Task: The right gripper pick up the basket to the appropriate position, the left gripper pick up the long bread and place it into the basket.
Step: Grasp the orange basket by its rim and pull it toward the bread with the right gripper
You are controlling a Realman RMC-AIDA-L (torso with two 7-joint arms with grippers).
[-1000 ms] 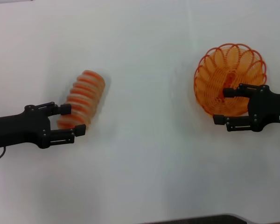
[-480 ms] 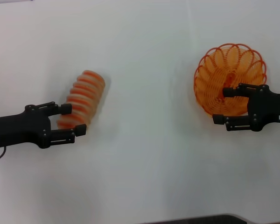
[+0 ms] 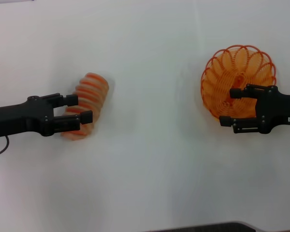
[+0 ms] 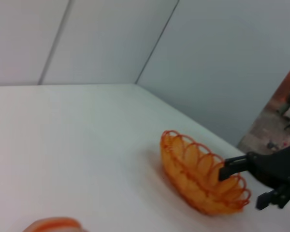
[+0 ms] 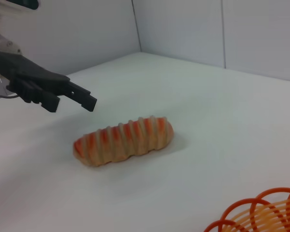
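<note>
The long bread (image 3: 93, 88), pale tan with orange-red stripes, lies on the white table (image 3: 145, 159) at the left; the right wrist view shows the whole long bread (image 5: 123, 140) flat on the table. My left gripper (image 3: 78, 108) hangs open over its near end, and the same left gripper (image 5: 71, 104) shows above the loaf, apart from it. The orange wire basket (image 3: 239, 65) sits at the right. My right gripper (image 3: 229, 107) is open at its near rim, one finger over the inside, one outside. The left wrist view shows the basket (image 4: 193, 169) and the right gripper (image 4: 242, 189) there.
Bare white tabletop lies between loaf and basket. Grey wall panels (image 4: 217, 58) stand behind the table. A dark edge (image 3: 217, 227) runs along the table's near side.
My left gripper has moved forward over the bread's near end and its fingers are still wide open. The right gripper has shifted slightly at the basket rim. Bread and basket have not moved.
</note>
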